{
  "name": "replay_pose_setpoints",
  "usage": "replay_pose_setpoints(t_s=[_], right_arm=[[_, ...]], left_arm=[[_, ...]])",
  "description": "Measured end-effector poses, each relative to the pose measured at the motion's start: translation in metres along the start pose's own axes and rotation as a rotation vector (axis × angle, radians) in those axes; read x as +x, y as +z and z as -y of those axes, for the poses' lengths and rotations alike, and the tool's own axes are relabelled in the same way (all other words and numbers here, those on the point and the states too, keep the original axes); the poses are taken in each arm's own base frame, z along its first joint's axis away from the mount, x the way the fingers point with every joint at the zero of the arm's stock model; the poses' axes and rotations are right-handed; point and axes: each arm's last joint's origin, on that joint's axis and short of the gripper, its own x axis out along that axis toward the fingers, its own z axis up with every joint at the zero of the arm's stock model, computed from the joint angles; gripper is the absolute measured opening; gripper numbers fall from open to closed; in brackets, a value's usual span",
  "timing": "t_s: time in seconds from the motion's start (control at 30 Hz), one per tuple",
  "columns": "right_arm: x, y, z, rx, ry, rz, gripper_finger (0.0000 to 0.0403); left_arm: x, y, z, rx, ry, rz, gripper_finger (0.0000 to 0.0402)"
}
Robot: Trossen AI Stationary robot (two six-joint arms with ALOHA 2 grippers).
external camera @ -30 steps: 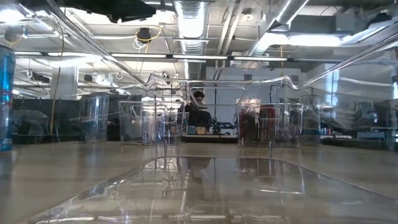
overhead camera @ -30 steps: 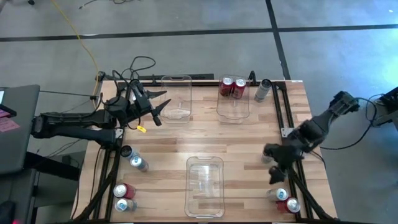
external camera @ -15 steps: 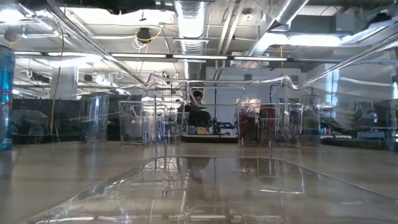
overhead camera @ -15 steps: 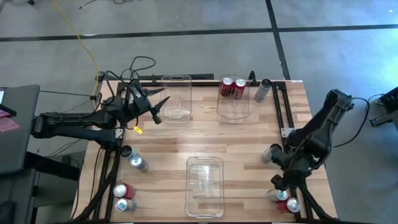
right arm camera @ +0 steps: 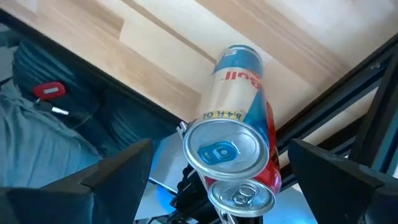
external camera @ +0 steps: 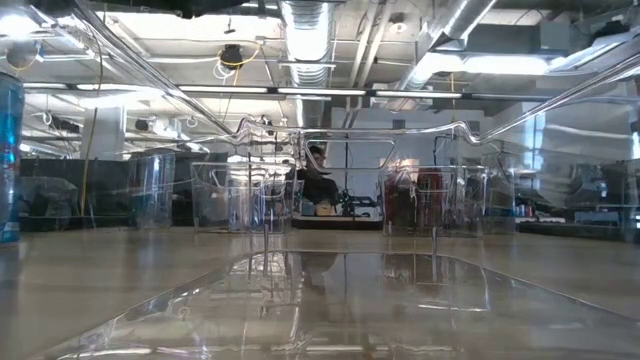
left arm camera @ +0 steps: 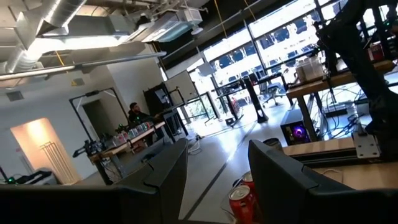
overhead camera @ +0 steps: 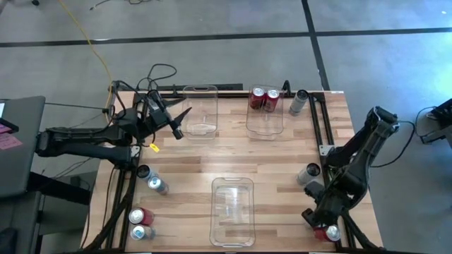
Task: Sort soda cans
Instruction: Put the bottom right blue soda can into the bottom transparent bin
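from above, we see our right gripper (overhead camera: 316, 216) has swung down to the near right corner of the table (overhead camera: 282, 159), right over the red can (overhead camera: 326, 232) and its blue and silver partner there. our left gripper (overhead camera: 181, 121) waits by the far left bin (overhead camera: 200, 92), parted a bit, holding nothing.

at table height, we see clear bins (external camera: 430, 205).

our left wrist shows two red cans (left arm camera: 241, 200).

our right wrist shows wide open fingers (right arm camera: 121, 165) on both sides of the blue and silver can (right arm camera: 233, 134). we think a grab comes next.
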Motion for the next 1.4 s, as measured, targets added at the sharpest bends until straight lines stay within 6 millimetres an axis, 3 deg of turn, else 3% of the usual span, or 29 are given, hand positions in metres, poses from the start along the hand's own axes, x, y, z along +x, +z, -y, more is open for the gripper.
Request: replay_pose_setpoints(t_s=[0.53, 0.77, 1.07, 1.4], right_arm=[[0.026, 0.000, -0.011, 0.001, -0.087, -0.002, 0.0390], [0.038, 0.001, -0.014, -0.054, -0.133, 0.004, 0.0336], [0.034, 0.011, -0.015, -0.065, -0.136, 0.002, 0.0228], [0.013, 0.033, -0.035, -0.181, -0.046, 0.014, 0.0236]], left_arm=[[0.000, 0.002, -0.001, -0.010, 0.014, 0.024, 0.0164], [0.000, 0.003, -0.002, -0.005, 0.017, 0.028, 0.0164], [0.000, 0.005, -0.003, -0.017, 0.029, 0.049, 0.0164], [0.000, 0.005, -0.003, -0.041, 0.028, 0.048, 0.0164]])
